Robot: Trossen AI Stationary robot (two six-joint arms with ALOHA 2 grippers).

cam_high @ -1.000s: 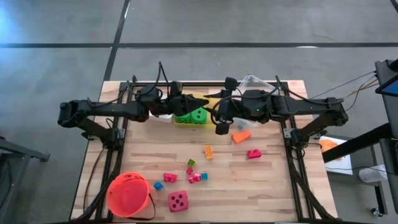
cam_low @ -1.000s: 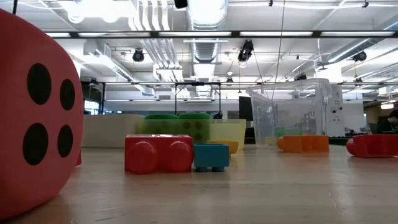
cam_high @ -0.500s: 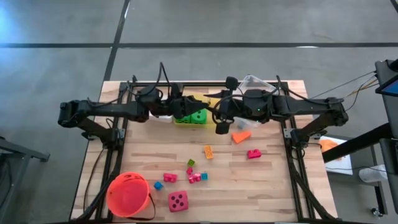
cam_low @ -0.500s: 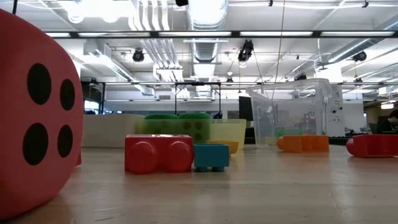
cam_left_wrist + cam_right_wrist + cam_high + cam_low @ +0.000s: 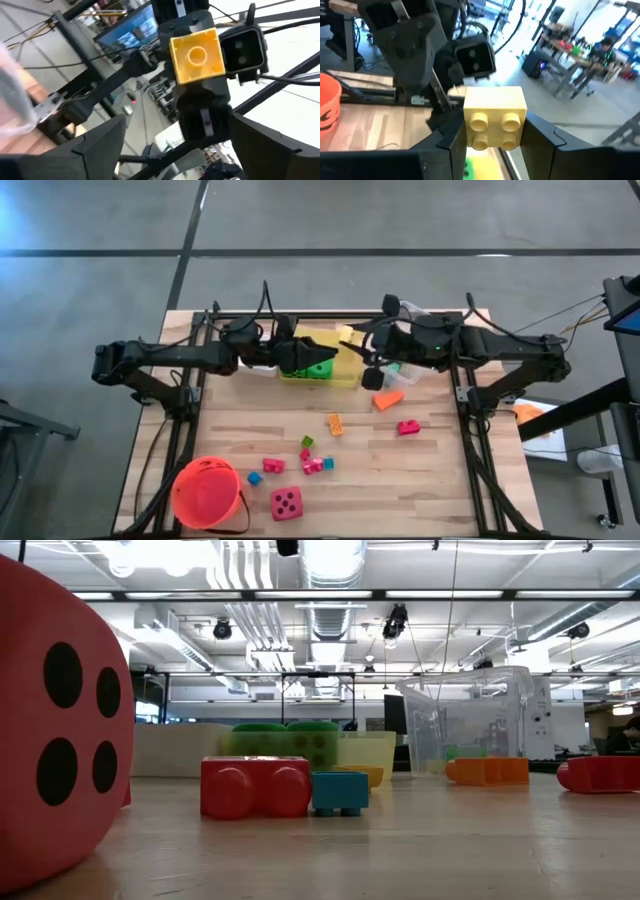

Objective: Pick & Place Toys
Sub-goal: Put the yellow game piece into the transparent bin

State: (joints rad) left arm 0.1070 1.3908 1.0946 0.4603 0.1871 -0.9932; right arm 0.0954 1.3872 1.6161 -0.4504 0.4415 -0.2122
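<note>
No readable text, labels, numbers anywhere

A pale yellow block (image 5: 494, 123) sits pinched between my right fingers (image 5: 449, 145), studs facing my wrist camera, held up over the back of the table. Two green dice (image 5: 308, 366) lie side by side in the yellow bin at the back. An orange wedge (image 5: 388, 399) lies on the wood just in front of my right arm, a pink block (image 5: 408, 427) near it, an orange block (image 5: 335, 424) toward the middle. Nearer the front lie a small green block (image 5: 307, 441), a cluster of pink blocks (image 5: 312, 465), a blue one (image 5: 254, 478), and the pink-red die (image 5: 286, 503).
</note>
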